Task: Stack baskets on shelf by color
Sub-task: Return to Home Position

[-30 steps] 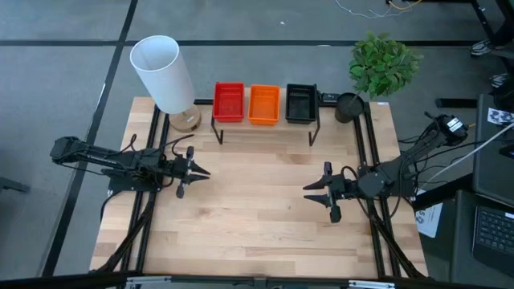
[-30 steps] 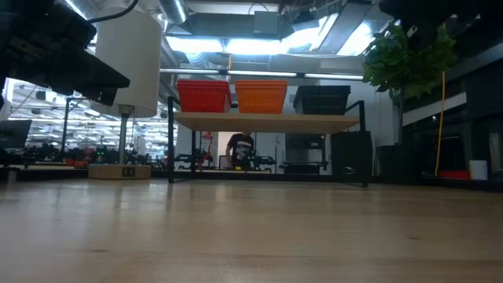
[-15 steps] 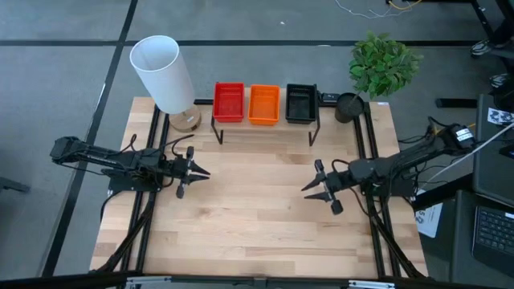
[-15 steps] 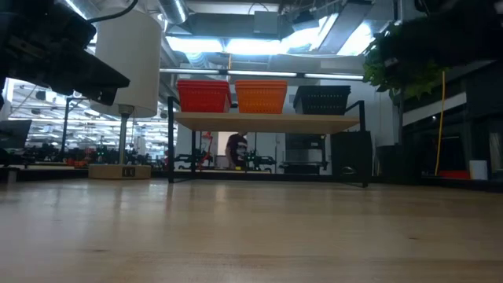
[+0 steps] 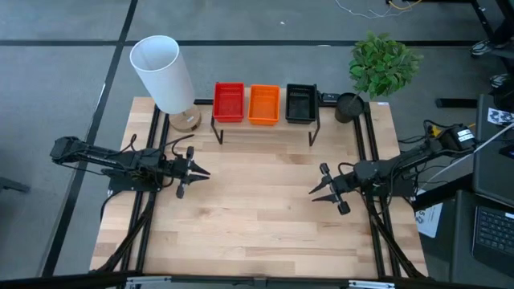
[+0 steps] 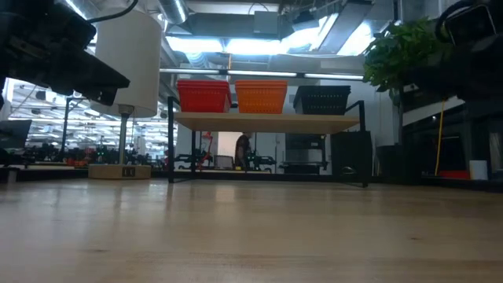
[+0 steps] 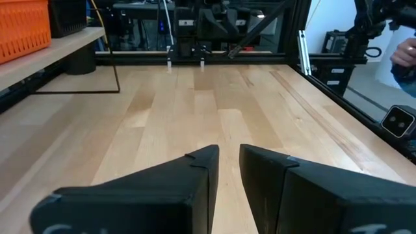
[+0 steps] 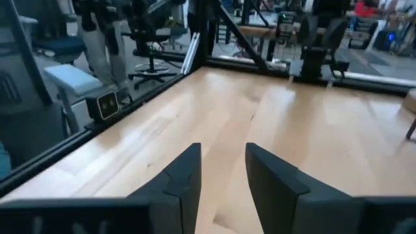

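Red, orange and black baskets (image 5: 264, 103) sit sorted on the shelf (image 5: 265, 128) beyond your right tool (image 5: 315, 191), now pulled back opposite the left tool (image 5: 205, 172), both narrow and empty: job looks done.

right gripper (image 5: 328, 191) | nudged inward, then drew back toward its own side | person (image 6: 242, 150) beyond shelf (image 6: 267, 122) shifted
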`<control>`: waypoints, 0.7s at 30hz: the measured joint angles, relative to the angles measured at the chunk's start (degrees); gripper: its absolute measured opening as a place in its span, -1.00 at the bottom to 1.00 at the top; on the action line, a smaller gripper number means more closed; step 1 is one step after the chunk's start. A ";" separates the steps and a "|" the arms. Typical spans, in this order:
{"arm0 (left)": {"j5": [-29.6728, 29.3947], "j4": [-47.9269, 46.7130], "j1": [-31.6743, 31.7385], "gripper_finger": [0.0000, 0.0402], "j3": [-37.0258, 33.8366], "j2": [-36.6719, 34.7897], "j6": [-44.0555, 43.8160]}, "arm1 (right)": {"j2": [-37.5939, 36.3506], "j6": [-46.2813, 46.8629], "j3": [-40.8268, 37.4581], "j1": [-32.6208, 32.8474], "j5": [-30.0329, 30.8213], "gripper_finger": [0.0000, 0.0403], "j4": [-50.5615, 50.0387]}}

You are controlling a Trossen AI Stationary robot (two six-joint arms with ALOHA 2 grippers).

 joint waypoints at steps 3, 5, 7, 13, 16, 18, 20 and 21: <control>0.01 0.04 -0.01 -0.74 0.00 -0.02 0.00 | -2.23 -2.22 0.01 0.00 -0.21 -0.40 -2.55; 0.04 0.03 0.00 -0.73 0.00 -0.01 0.00 | -4.18 -4.02 0.01 0.00 -0.17 -0.40 -5.62; 0.08 -0.02 -0.01 -0.72 0.00 0.00 0.00 | -6.58 -5.97 0.01 0.00 -0.22 -0.40 -6.69; 0.11 0.02 0.00 -0.72 0.00 -0.02 0.00 | -14.79 -4.00 0.01 -1.09 -0.29 -0.40 -8.95; 0.17 0.02 -0.01 -0.72 0.00 -0.02 0.00 | -20.25 -4.41 0.01 -2.25 -0.35 -0.40 -8.81; 0.20 0.00 -0.02 -0.72 0.00 0.00 0.00 | -23.78 -4.17 0.01 -3.10 -1.78 -0.40 -9.07; 0.20 0.02 -0.02 -0.72 0.00 -0.02 0.00 | -26.97 -4.15 0.01 -3.81 -3.72 -0.40 -11.45; 0.20 0.00 0.00 -0.72 0.00 0.00 0.00 | -28.68 -4.18 0.01 -4.06 -4.59 -0.40 -13.86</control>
